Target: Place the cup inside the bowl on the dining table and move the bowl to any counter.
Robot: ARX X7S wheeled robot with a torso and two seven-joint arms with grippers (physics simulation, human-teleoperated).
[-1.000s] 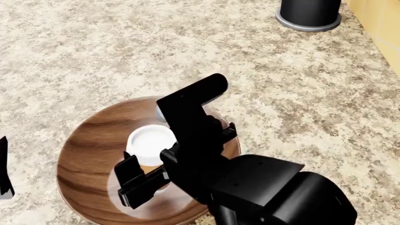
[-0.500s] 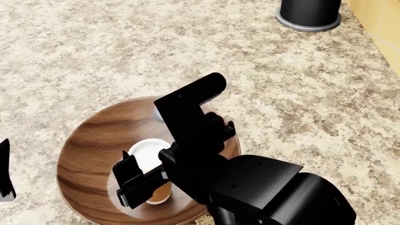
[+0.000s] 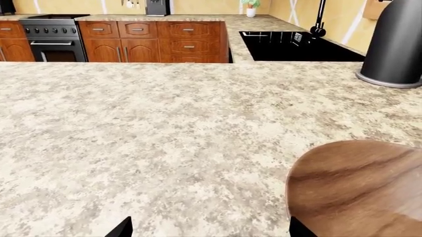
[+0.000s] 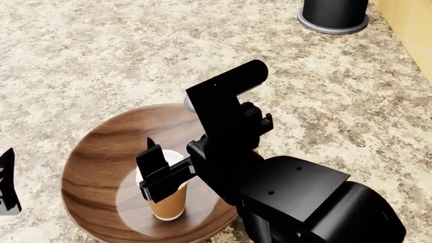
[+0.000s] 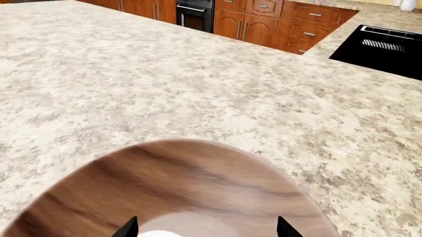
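Observation:
The wooden bowl [image 4: 101, 152] sits on the brown-speckled granite dining table. Upright on the bowl's floor stands the tan cup [image 4: 169, 202] with its white lid. My right gripper [image 5: 207, 231] hovers just above the cup, open, its fingers spread wide and not touching it. One finger [image 4: 159, 169] crosses in front of the lid. In the right wrist view only a sliver of the lid [image 5: 158, 234] shows. My left gripper [image 3: 209, 231] is open and holds nothing, low over the table to the left of the bowl [image 3: 359, 187]. The dining table is in view.
A black cylinder [image 4: 334, 15] stands at the far right of the table, close to the yellow wall [image 4: 412, 30]. Beyond the table are a black sink [image 3: 297, 47], wooden cabinets [image 3: 158, 42] and a stove [image 3: 53, 39].
The cup has left my right gripper and dropped to the bowl's floor, where it now stands upright. The right gripper has lifted and shifted right. The left arm has barely moved.

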